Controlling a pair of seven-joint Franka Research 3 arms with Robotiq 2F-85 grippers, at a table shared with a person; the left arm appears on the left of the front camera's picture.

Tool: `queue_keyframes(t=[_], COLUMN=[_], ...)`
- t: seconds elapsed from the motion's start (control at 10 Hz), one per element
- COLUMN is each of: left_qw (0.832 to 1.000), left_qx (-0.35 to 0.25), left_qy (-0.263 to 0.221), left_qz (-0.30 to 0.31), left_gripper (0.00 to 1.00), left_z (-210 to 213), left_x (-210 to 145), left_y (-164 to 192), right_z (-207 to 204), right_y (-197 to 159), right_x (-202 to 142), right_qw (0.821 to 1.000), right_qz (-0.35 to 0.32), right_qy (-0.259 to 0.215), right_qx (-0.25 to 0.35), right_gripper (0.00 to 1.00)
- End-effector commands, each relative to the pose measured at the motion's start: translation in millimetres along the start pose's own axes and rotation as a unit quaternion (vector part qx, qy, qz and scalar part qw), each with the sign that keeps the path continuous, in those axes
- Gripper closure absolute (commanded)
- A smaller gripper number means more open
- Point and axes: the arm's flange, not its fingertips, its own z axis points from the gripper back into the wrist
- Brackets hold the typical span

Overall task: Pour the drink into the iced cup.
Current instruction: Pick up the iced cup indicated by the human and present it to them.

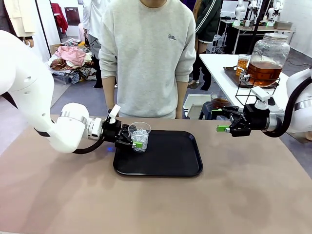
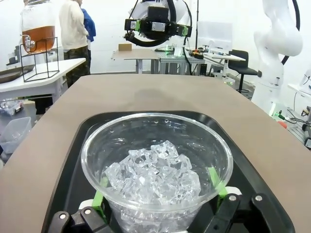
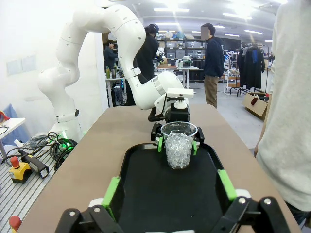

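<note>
Though the left gripper (image 1: 137,138) sets its green pads (image 1: 139,145) either side of the iced cup (image 1: 140,129), at the black tray's (image 1: 170,163) 10 o'clock corner, contact with the wall cannot be told. The cup's base is cut off in the left wrist view. The right gripper (image 1: 223,120) hangs with jaws apart at the tray's 3 o'clock. Amber drink (image 1: 263,73) sits in one dispenser jar (image 1: 269,48) at 2 o'clock on a side table (image 1: 214,61). One amber glass (image 1: 242,63) beside it is hard to make out. Count: one cup, one tray.

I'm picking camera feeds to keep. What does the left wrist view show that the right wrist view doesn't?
Left wrist view: the jar of drink on a side table. Right wrist view: the left arm's white links and a person's grey sleeve. Shared: the cup of ice on the black tray, the left gripper flanking it, the right gripper open.
</note>
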Motion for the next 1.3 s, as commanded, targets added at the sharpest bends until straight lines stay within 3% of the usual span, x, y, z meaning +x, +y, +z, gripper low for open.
queue_keyframes(t=[0.0, 0.1, 0.6, 1.2], left_qw=[1.000, 1.000, 1.000, 0.997], left_qx=[-0.004, -0.001, 0.016, 0.064], left_qy=[-0.014, -0.016, -0.021, -0.024], left_qz=[0.004, 0.002, -0.010, -0.020], left_gripper=[0.30, 0.49, 0.49, 0.49], left_z=[-6, -6, -9, -7], left_x=[1, 1, 16, 123], left_y=[4, 4, -1, 32], right_z=[-1, -1, -1, -1], right_y=[-3, -3, -3, -3], right_x=[3, 3, 3, 3], right_qw=[1.000, 1.000, 1.000, 1.000], right_qz=[-0.002, -0.002, -0.002, -0.002], right_qy=[0.003, 0.003, 0.003, 0.003], right_qx=[0.002, 0.002, 0.002, 0.002], right_gripper=[0.00, 0.00, 0.00, 0.00])
